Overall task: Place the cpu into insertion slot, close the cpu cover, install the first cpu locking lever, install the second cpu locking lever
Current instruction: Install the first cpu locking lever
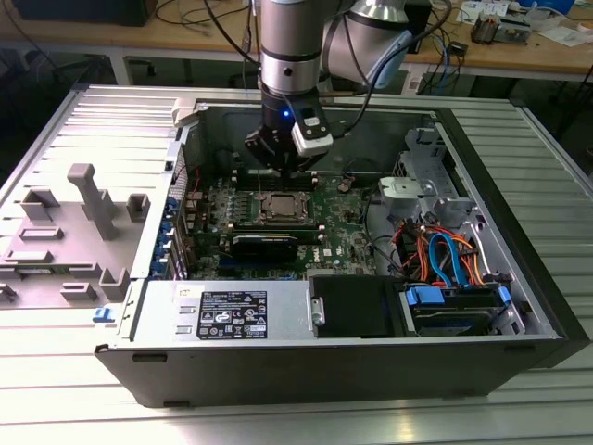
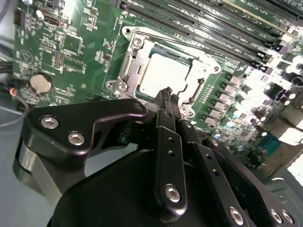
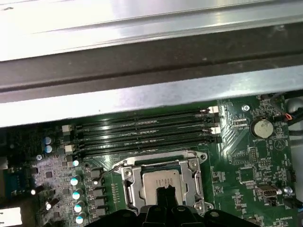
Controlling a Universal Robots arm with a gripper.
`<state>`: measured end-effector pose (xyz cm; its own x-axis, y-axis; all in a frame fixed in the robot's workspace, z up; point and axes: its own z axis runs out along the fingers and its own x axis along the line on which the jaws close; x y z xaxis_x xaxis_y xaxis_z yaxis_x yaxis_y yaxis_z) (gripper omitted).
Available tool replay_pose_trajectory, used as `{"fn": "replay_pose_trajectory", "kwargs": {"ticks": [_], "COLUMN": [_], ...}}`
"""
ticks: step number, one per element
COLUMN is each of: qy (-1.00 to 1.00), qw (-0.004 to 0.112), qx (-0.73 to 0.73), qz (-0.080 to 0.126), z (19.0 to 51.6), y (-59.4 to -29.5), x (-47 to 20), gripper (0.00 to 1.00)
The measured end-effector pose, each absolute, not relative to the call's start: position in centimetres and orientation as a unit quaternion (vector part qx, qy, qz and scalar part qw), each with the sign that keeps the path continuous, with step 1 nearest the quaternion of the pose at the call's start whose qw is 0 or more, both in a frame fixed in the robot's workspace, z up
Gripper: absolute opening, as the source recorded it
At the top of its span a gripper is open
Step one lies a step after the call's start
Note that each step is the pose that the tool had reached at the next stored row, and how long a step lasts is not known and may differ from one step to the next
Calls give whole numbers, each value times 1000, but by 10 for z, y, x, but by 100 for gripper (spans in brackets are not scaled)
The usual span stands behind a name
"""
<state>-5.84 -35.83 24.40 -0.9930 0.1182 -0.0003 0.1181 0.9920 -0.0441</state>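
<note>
The small, flat, square silver-topped cpu lies in its socket mid-board on the green motherboard. The thin silver metal cpu cover lies flat around it as a frame. The black gripper hangs over the cpu's edge, fingers together and holding nothing.

Exterior view:
- Open case on slatted table, centre of frame.
- Green board on case floor.
- Black graphics card on board, low centre.
- Silver power supply along near wall, labelled top.
- Drive cage at exterior view's right; orange and blue cables just below it.
- Grey jig at exterior view's left, outside case.
- Wooden bench along top edge.

Both wrist views:
- Memory slots in parallel rows.
- Coin cell on board.
</note>
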Motion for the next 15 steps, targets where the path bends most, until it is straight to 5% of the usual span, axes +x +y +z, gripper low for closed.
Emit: {"fn": "replay_pose_trajectory", "kwargs": {"ticks": [15], "qy": [-1000], "qw": [3], "qx": [-6], "qz": [21], "z": [261], "y": [-358], "x": [-61], "gripper": [11]}}
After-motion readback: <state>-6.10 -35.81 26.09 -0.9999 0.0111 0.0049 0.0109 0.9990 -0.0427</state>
